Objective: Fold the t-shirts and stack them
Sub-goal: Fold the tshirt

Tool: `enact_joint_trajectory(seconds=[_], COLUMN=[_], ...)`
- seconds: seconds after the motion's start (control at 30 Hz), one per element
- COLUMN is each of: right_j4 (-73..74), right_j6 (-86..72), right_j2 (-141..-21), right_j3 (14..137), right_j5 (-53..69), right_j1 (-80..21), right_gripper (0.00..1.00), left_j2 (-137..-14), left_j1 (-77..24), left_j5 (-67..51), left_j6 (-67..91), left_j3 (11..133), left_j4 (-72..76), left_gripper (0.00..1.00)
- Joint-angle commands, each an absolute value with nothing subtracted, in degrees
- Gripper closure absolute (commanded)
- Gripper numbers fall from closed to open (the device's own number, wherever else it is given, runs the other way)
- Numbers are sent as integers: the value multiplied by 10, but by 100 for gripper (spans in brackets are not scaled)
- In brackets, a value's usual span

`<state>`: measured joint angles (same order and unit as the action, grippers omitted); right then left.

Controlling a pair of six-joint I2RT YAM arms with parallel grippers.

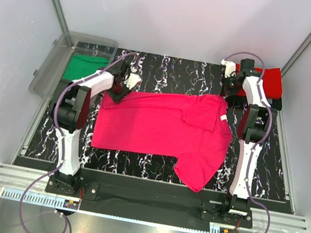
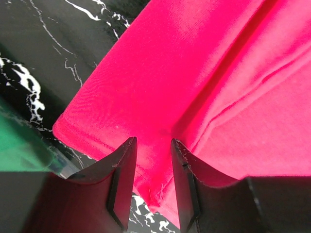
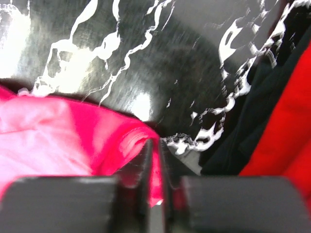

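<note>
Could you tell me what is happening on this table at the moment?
Two robot arms are working on a pink t-shirt spread out on the table. The right gripper is pinched shut on its far right corner, while the left gripper sits open over its far left corner. A red t-shirt lies folded at the far right, and a green t-shirt is in the clear bin on the left.
</note>
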<state>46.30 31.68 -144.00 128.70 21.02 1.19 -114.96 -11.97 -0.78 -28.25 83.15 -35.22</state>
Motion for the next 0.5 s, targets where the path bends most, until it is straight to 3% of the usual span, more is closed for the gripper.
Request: enact_joint_trajectory(seconds=[0.0, 0.47], right_j4=[520, 492], right_j6=[318, 316], right_j2=[-1489, -1445], right_j3=[1370, 1303], right_j5=[193, 87], right_j1=[7, 28], right_gripper=[98, 100], left_j2=[-1172, -1221], left_j1=[-121, -120], left_j5=[19, 48], left_j6=[-295, -323], left_j3=[857, 922], left_j4=[-342, -321], left_gripper=[61, 63])
